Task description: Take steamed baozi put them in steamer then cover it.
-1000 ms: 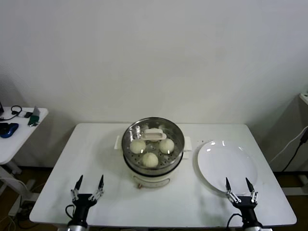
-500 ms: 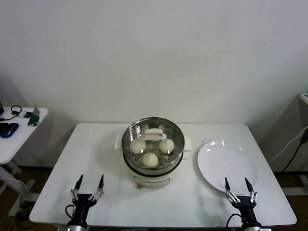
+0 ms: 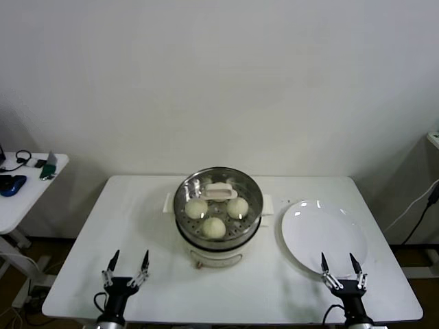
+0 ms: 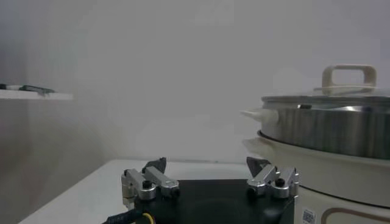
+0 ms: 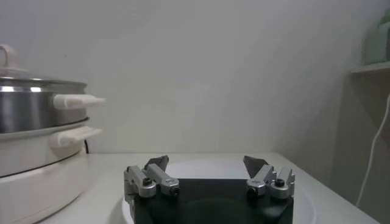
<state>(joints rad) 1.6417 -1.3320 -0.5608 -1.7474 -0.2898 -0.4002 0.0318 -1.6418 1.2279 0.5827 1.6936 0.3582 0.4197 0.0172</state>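
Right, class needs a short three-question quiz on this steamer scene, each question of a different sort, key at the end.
1. True or false: the cover sits on the steamer.
2. How many baozi can you count through the glass in the head view?
3. What lies under the right pincer? A) white plate B) a cutting board C) a towel

Key:
1. True; its handle shows above the rim in the left wrist view.
2. Three clearly; a fourth would be hidden by the handle.
3. A. Both the right pincer and the left pincer stand open, near the table's front edge.
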